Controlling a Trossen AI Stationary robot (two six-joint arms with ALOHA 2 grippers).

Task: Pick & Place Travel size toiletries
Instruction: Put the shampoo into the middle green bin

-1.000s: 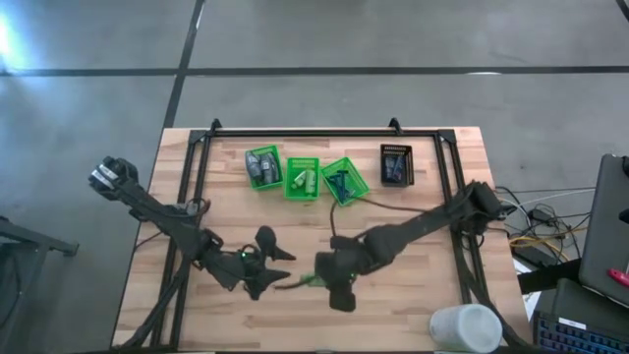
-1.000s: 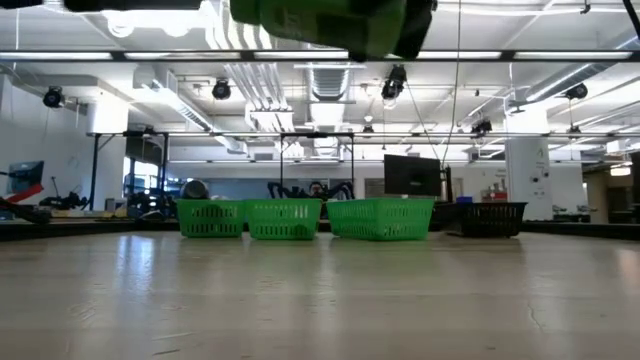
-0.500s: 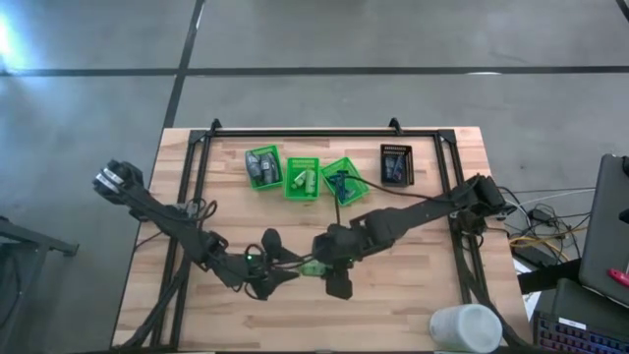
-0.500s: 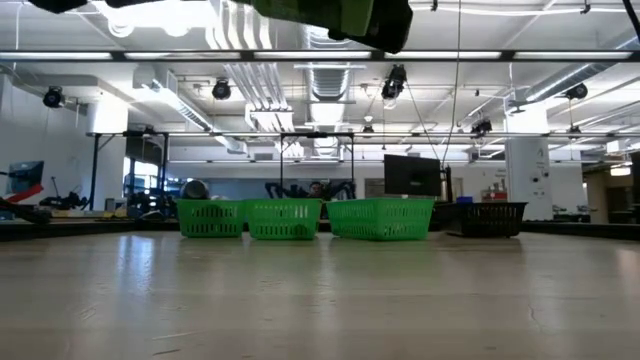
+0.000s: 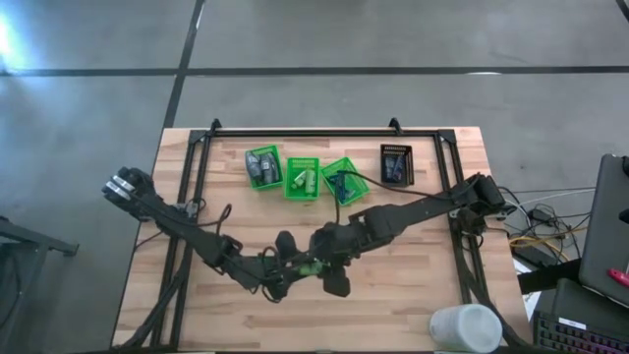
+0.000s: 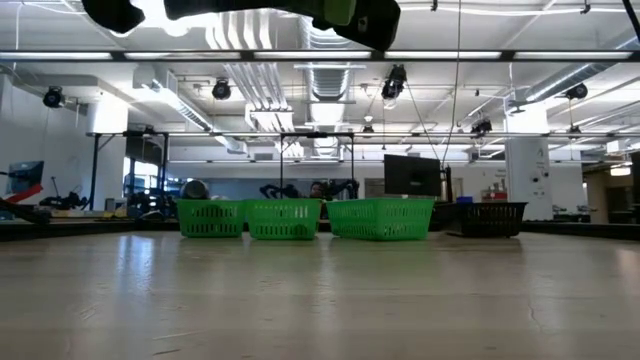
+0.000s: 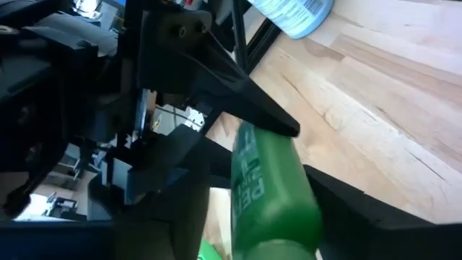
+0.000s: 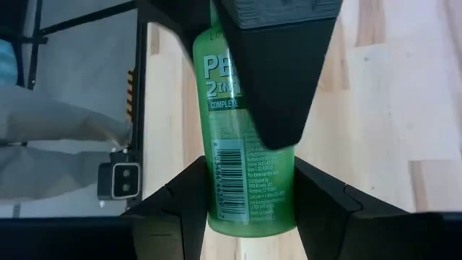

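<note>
A bright green little bottle [image 5: 313,266] with a printed label hangs in the air over the near middle of the table, with my right gripper [image 5: 327,269] shut on it. My left gripper [image 5: 293,265] has come in from the table's left and stands open. Its fingers [image 8: 278,79] flank the bottle's free end [image 7: 271,191] without visibly closing on it. In the low view both grippers and the bottle [image 6: 340,10] show only at the top edge. More toiletries lie in three green baskets [image 5: 302,180] at the far side. My right gripper pinches the bottle's barcode end [image 8: 249,206] between its two fingers [image 8: 173,209]. The bottle runs out along the fingers toward my left gripper, past their tips. It is lifted clear of the table.
A black basket [image 5: 396,164] stands right of the green ones at the far side. A big white cylinder [image 5: 464,327] stands at the near right corner. A black frame [image 5: 324,130] runs along the far edge and both sides. Bare wood lies under the grippers.
My left gripper has gone toward the table's right edge, rolling as it went, until its fingers stand around the bottle's free end. My right gripper has carried the bottle a little up and toward the left gripper, keeping it clear of the table.
</note>
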